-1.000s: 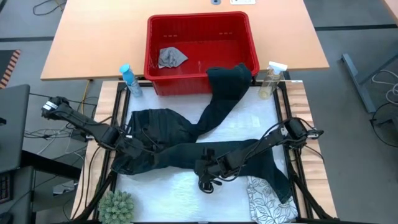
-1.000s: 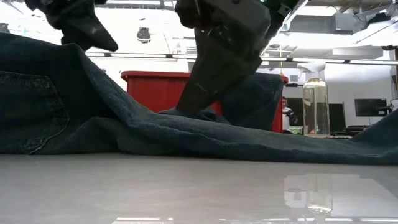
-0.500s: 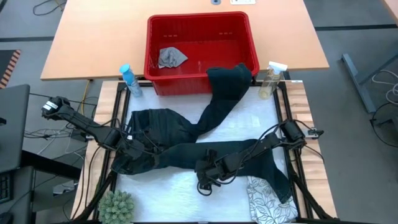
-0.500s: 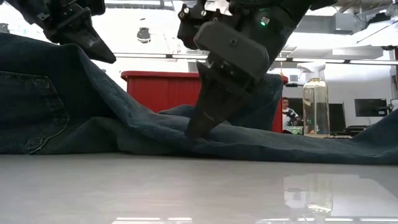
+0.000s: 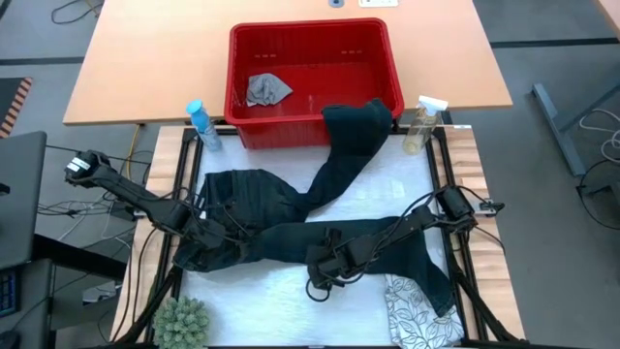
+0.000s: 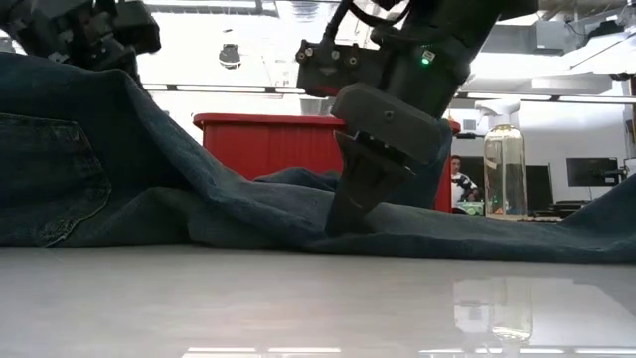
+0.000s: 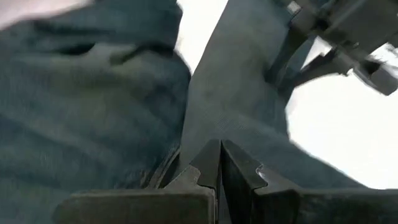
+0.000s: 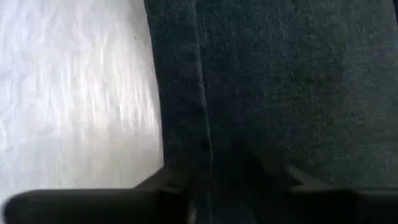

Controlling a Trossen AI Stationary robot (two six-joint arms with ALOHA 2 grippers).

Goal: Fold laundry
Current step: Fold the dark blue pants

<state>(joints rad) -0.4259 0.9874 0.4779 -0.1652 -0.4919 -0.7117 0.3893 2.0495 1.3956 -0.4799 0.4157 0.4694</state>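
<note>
- The table (image 5: 291, 291) carries the jeans (image 5: 291, 218) sprawled across its middle, one leg draped over the red basket (image 5: 310, 58) at the far edge.
- The right gripper (image 5: 325, 264), near the front edge, pinches the lower leg's edge, probably to lift it for folding.
- The left gripper (image 5: 208, 233), fingers together, hovers over the waistband toward the left edge.
- The leaf-print cloth (image 5: 417, 312) waits at the front right corner; the grey cloth (image 5: 266, 89) sits in the basket.

One camera looks straight down on the whole tabletop (image 5: 291, 281), another sits at its surface facing level toward the red basket (image 6: 258, 139), and both wrist cameras press close over the jeans (image 5: 281, 228) all four views share.
</note>
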